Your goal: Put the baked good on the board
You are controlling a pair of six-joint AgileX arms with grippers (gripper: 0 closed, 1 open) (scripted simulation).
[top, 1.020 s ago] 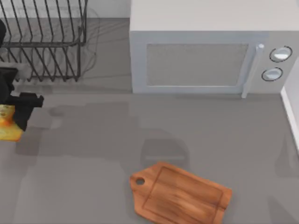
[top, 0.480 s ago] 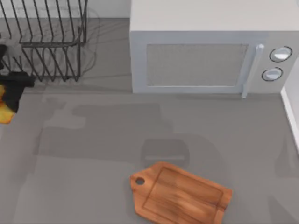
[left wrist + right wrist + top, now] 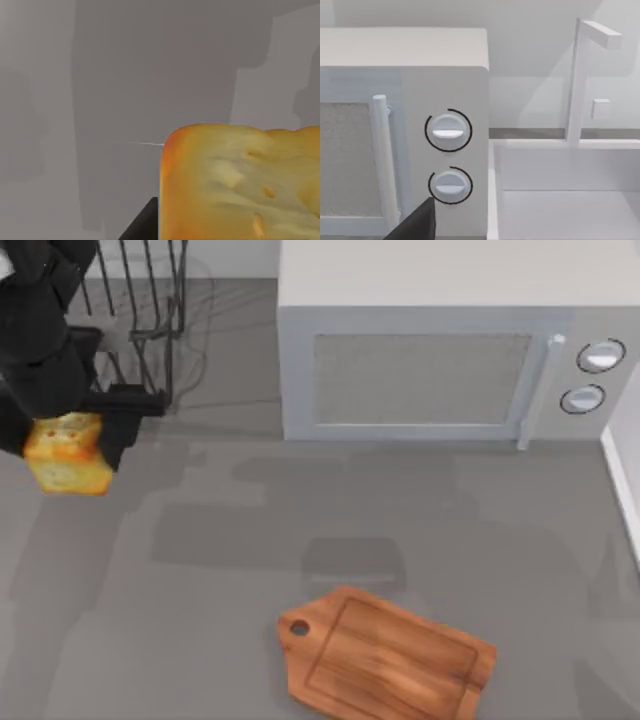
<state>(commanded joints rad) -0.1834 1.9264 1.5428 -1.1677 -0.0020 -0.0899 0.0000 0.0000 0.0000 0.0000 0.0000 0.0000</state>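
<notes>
The baked good (image 3: pixel 68 452) is a golden-yellow chunk with an orange-brown crust, held up above the table at the far left in front of the dish rack. My left gripper (image 3: pixel 72 440) is shut on it, its black body reaching in from above the chunk. In the left wrist view the baked good (image 3: pixel 240 185) looms large with grey table beneath it. The board (image 3: pixel 385 655), reddish-brown wood with a holed handle, lies flat near the front edge, well to the right of the chunk. A dark edge of my right gripper (image 3: pixel 415 225) faces the microwave.
A black wire dish rack (image 3: pixel 130 320) stands at the back left, just behind my left arm. A large grey microwave (image 3: pixel 440 350) fills the back middle and right, its knobs (image 3: pixel 447 131) in the right wrist view. A white sink (image 3: pixel 565 200) adjoins it on the right.
My left gripper has risen and come rightward from the table's left edge, carrying the baked good; both now look larger and higher. The board has not moved.
</notes>
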